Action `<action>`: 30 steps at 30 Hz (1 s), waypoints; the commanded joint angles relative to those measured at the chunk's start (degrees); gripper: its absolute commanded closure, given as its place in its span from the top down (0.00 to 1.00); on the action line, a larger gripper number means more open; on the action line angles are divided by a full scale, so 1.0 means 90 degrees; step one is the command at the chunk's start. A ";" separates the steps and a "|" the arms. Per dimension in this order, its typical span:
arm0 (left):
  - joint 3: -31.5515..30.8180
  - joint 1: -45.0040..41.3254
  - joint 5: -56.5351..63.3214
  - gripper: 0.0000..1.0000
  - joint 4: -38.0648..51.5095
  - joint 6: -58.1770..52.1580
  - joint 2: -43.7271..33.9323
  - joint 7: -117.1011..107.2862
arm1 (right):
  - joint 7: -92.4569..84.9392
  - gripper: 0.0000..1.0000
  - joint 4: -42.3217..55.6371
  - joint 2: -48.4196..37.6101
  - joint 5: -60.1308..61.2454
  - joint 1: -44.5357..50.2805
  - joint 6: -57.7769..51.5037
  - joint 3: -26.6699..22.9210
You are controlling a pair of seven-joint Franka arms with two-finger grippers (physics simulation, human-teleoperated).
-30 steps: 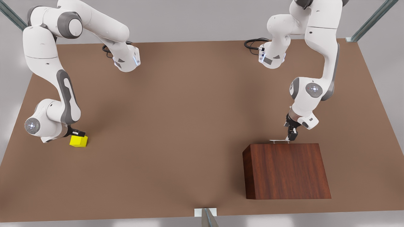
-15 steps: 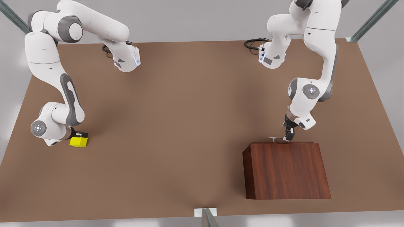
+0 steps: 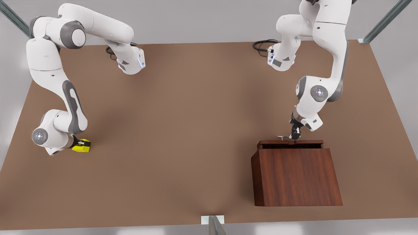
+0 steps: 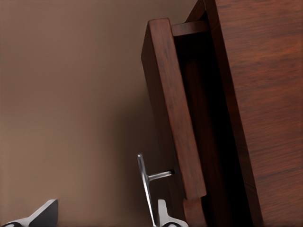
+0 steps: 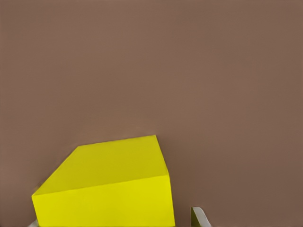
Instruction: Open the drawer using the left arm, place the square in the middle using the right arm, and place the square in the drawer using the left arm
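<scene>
Two arms engaged, one at each side of the table.

Left gripper at the front view's right, down at the drawer of the wooden cabinet. Fingers spread wide in the left wrist view: one finger tucked between the silver bar handle and the drawer front, the other finger well apart on the far side of the bar. Not clamped on the handle. Drawer part open: a narrow dark gap between its front and the cabinet body, its inside in shadow.

Right gripper at the front view's left, low over the square. Square flat on the tabletop near that edge, well apart from the middle and from the cabinet. In the right wrist view, yellow square between the fingertips; one fingertip just beside its face with a sliver of table between, the other at its opposite lower corner, contact not clear. Fingers apart, astride the square, not closed on it.
</scene>
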 commanded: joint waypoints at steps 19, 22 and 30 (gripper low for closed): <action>-0.0020 -0.0045 -0.0037 1.00 -0.0185 -0.0732 -0.0307 -0.0010 | 0.0582 0.66 0.0053 -0.0057 0.0030 0.0108 -0.0127 0.0000; -0.0020 -0.0084 -0.0047 1.00 -0.0185 -0.0917 -0.0386 -0.0010 | 0.1043 0.69 0.0160 -0.0272 -0.0048 0.0176 -0.0517 0.0477; -0.0020 -0.0133 -0.0057 1.00 -0.0332 -0.1201 -0.0532 -0.0020 | 0.3169 0.70 0.1723 -0.0594 -0.0028 0.0331 -0.2587 0.2871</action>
